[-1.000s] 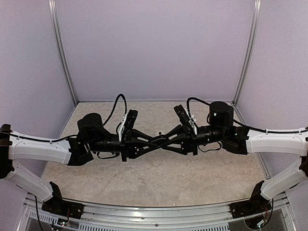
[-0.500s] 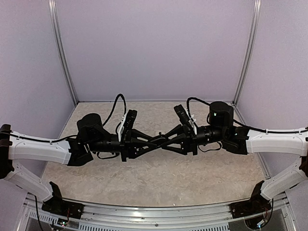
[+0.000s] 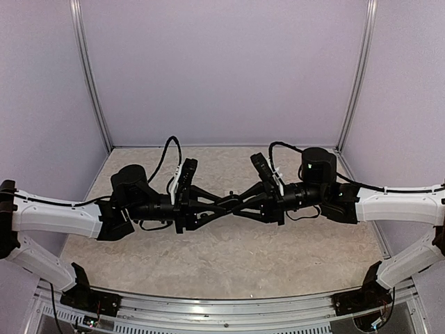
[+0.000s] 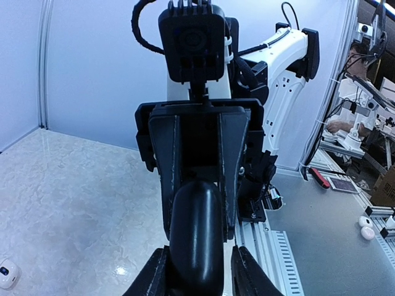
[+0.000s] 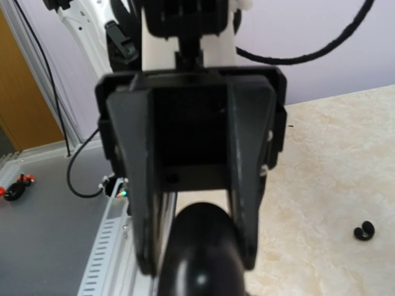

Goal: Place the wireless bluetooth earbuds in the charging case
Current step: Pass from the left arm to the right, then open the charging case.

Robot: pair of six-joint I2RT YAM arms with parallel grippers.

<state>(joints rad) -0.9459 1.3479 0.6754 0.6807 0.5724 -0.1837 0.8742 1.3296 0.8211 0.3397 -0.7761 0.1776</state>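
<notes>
One earbud [image 5: 364, 231], a small glossy black curled piece, lies loose on the table [image 3: 229, 257], well apart from both arms. It shows clearly only in the right wrist view, so I take it for an earbud rather than being sure of it. The second earbud does not show in any view.

The black pebble-shaped case [image 4: 194, 234] is in the air over the middle of the table, with the two arms meeting at it head-on. The left gripper [image 3: 224, 202] has its fingers drawn in narrow against the sides of the case's near end. The right gripper [image 3: 237, 202] seems to pinch the other end the same way, judged from the left wrist view.

The main risk, as I judge it, is the smooth case twisting or popping out if the two arms pull unevenly, since each holds only one rounded end. It could then drop to the table, perhaps onto the earbud. The loose earbud could also be knocked away by an arm coming down for it.

From above, the crossed fingers hide the case in part. I cannot tell whether its lid is open. The right gripper's own fingers are cut off in its wrist view. A small white thing [image 4: 7, 274] sits half out of frame on the table.
</notes>
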